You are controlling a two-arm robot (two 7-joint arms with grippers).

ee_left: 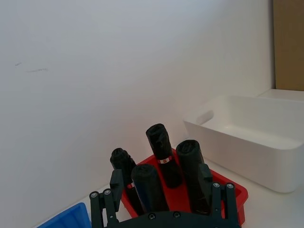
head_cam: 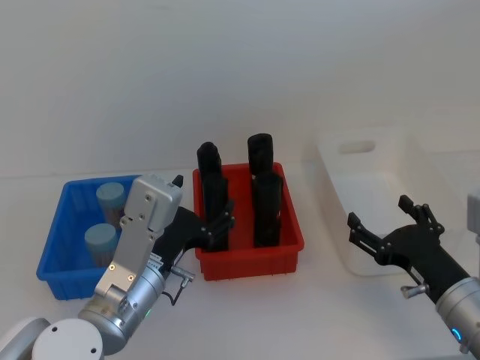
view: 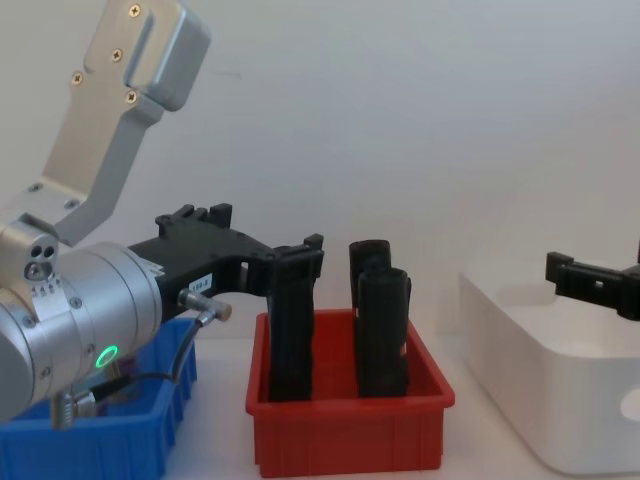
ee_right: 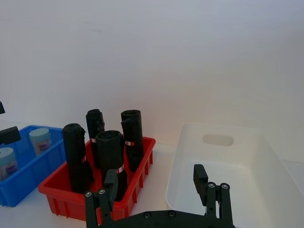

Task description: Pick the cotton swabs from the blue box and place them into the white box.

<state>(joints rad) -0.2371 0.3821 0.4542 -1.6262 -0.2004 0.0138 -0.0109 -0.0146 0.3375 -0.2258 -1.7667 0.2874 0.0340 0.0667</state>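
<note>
**Colour rundown, keyed to the red bin**

Red bin (head_cam: 247, 266) holds black rolls (head_cam: 260, 154) with small red-and-white bands. Left of it is the bright blue box (head_cam: 67, 286); the cotton swabs (head_cam: 111, 196) have pale grey-blue lids. Right of it is the plain white box (head_cam: 375, 187). Left gripper (head_cam: 221, 225) and right gripper (head_cam: 379, 211) are black. Arms silver-grey.

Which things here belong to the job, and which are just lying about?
Job: clear cotton-swab jars with grey-blue lids; bright blue plastic bin; large white plastic tub.
Lying about: red plastic bin; black upright rolls.
</note>
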